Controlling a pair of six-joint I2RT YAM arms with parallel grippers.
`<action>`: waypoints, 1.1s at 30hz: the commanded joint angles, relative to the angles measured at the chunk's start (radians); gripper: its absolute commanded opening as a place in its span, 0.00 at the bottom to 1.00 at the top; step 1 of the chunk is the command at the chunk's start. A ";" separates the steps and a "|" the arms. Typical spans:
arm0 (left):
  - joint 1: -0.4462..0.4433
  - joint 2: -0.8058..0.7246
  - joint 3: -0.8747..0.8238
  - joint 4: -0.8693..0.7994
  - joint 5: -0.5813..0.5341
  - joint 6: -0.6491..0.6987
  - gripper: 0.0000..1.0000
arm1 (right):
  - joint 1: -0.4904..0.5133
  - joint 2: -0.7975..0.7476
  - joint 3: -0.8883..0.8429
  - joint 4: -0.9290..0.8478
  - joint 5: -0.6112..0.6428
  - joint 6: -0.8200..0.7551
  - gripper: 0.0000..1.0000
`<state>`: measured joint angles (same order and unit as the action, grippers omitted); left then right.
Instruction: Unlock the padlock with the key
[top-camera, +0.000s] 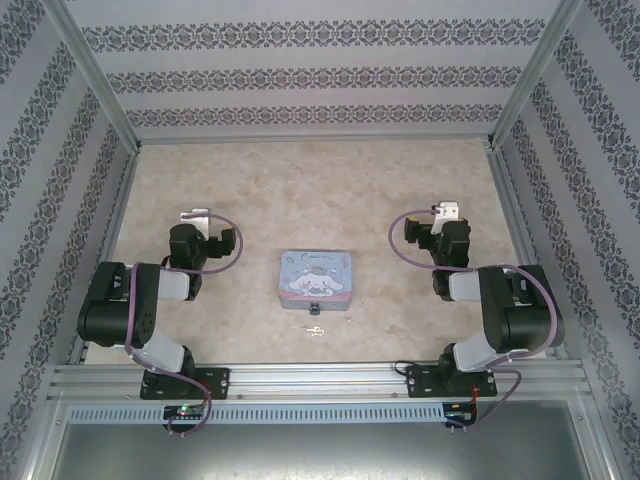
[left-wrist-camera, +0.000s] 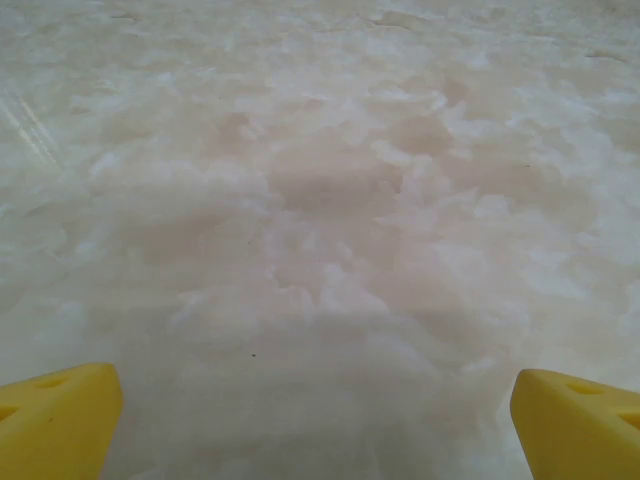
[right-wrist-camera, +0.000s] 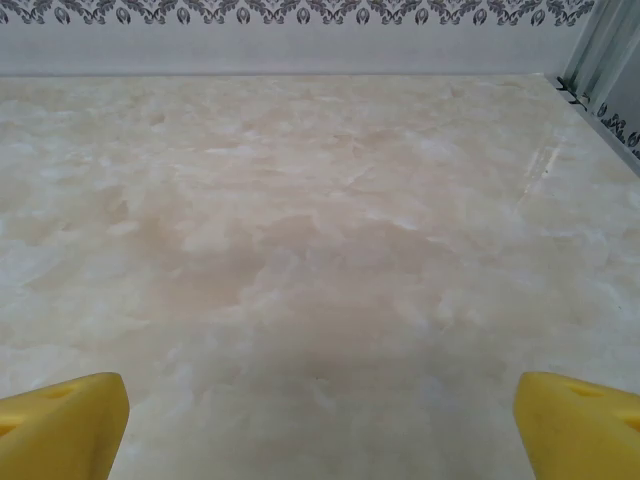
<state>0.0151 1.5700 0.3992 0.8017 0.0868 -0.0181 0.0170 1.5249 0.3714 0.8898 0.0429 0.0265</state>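
A pale blue cartoon-printed tin (top-camera: 316, 278) lies in the middle of the table. The padlock (top-camera: 313, 309) is a tiny dark speck at the middle of the tin's near edge. Just in front of it the small pale key (top-camera: 316, 329) lies on the table. My left gripper (top-camera: 198, 220) hovers left of the tin and my right gripper (top-camera: 436, 216) right of it, both well apart from tin, padlock and key. In each wrist view, the left gripper (left-wrist-camera: 315, 430) and the right gripper (right-wrist-camera: 320, 430) are open, yellow fingertips (left-wrist-camera: 60, 420) (right-wrist-camera: 580, 425) wide apart over bare table.
The marbled beige table (top-camera: 300, 190) is fenced by patterned walls (top-camera: 300, 80) at the back and both sides, with metal posts at the corners. An aluminium rail (top-camera: 320, 378) carries both arm bases along the near edge. The far wall (right-wrist-camera: 300, 40) appears in the right wrist view.
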 joint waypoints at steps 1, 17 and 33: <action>0.009 -0.007 0.018 0.024 0.016 0.019 1.00 | 0.001 -0.015 0.015 0.005 -0.001 0.001 0.98; 0.009 -0.007 0.024 0.012 0.007 0.016 1.00 | -0.005 -0.014 0.017 0.003 -0.011 0.007 0.98; 0.009 -0.091 0.089 -0.164 0.007 0.015 1.00 | -0.020 -0.125 0.047 -0.139 0.022 0.044 0.98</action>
<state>0.0151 1.5394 0.4313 0.7261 0.0864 -0.0181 0.0017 1.4776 0.3759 0.8257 0.0364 0.0433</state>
